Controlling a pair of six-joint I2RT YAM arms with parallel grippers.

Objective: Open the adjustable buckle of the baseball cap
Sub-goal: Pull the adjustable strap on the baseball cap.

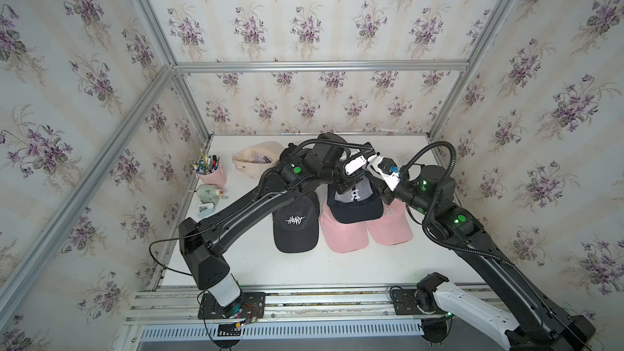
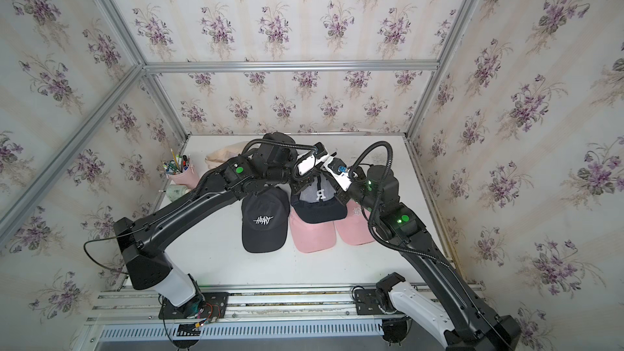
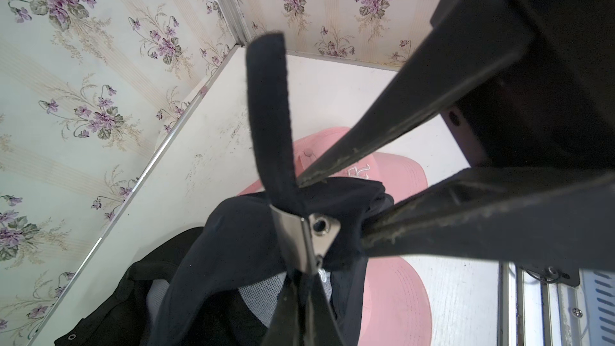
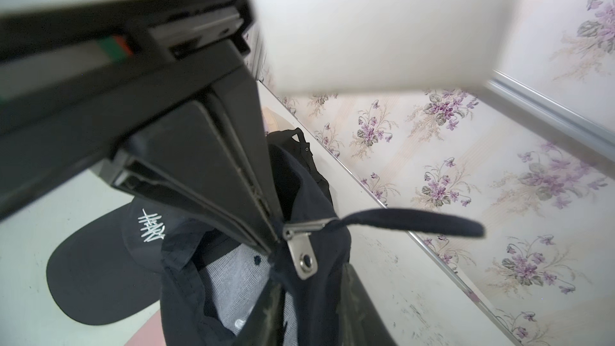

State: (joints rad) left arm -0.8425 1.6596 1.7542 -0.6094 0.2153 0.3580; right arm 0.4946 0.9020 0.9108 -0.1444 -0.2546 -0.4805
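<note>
Cap [image 3: 233, 244] back is held up so the buckle [image 3: 296, 241] is reachable. Left gripper [image 3: 301, 277] is clamped tight on the strap [image 3: 269, 111] right at it. Right gripper [image 3: 332, 209] is part-closed on cap cloth, bracing I'd guess.

worktop [image 1: 304, 265]: carries all the caps and the pen cup [image 1: 211, 173].
front row: left cap [image 1: 296, 227], middle cap [image 1: 342, 236] and right cap [image 1: 391, 227], side by side.
baseball cap [image 1: 354, 202]: on the middle and right caps.
buckle [image 3: 301, 244]: at the baseball cap's rear, strap [image 3: 269, 111] through it.
left tool [image 4: 274, 244]: just beside the buckle.
right tool [image 3: 332, 209]: on the rear cloth, at the buckle's other side.
pen cup: back left.
back cap [image 1: 256, 160]: right of the pen cup, behind the left cap.
</note>
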